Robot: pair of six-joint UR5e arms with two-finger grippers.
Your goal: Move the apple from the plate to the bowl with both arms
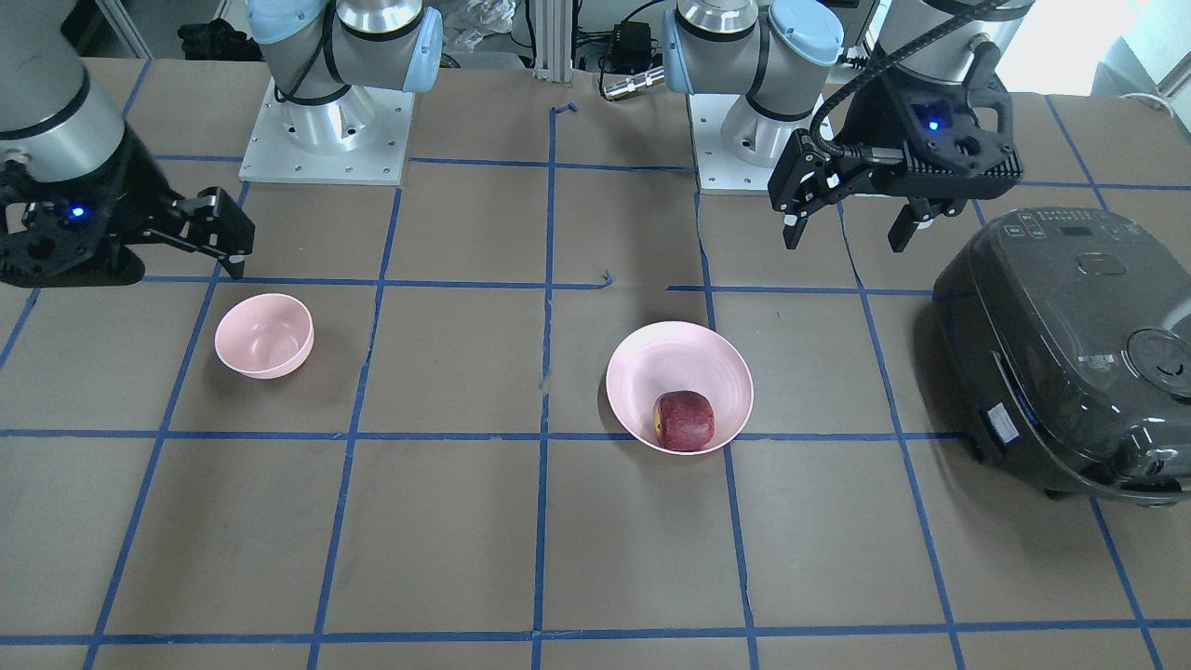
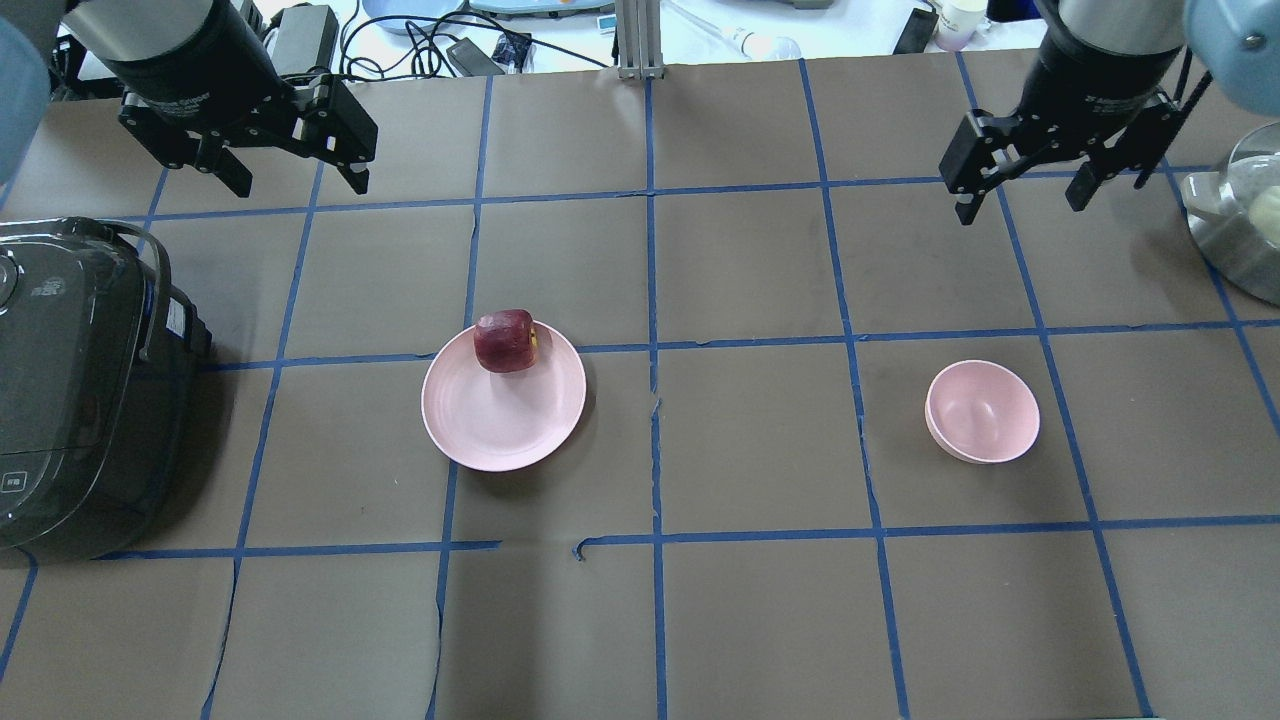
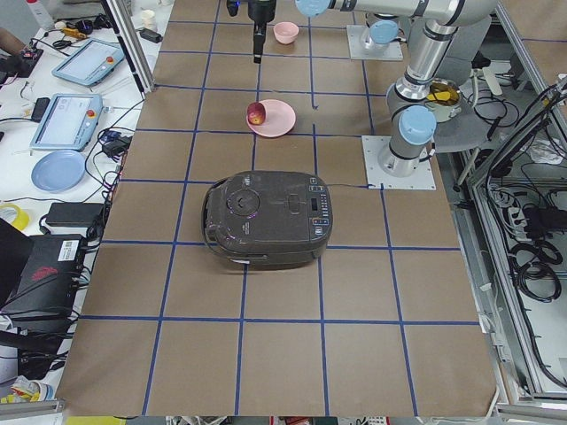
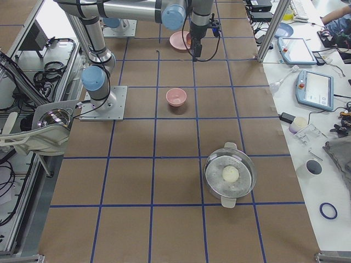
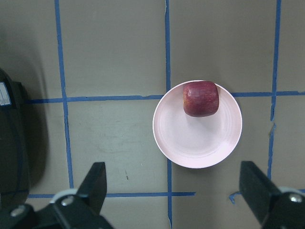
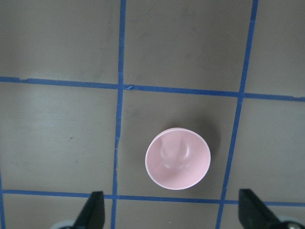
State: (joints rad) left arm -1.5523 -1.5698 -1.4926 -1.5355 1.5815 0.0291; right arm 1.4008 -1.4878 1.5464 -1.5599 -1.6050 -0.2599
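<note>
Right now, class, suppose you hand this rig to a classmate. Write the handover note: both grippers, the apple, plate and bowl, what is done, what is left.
Left gripper: open, empty, hanging above the table past the plate.
Right gripper: open, empty, hanging past the bowl.
Apple: on the plate, at the rim farthest from the robot.
Bowl: empty, upright, on the robot's right.
Done: nothing yet.
Left: grasp the apple, carry it across, set it in the bowl.

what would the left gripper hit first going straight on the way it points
Likely the bare table just short of the plate, not the apple; depth is unclear, so the left gripper might clip the rim.
</note>
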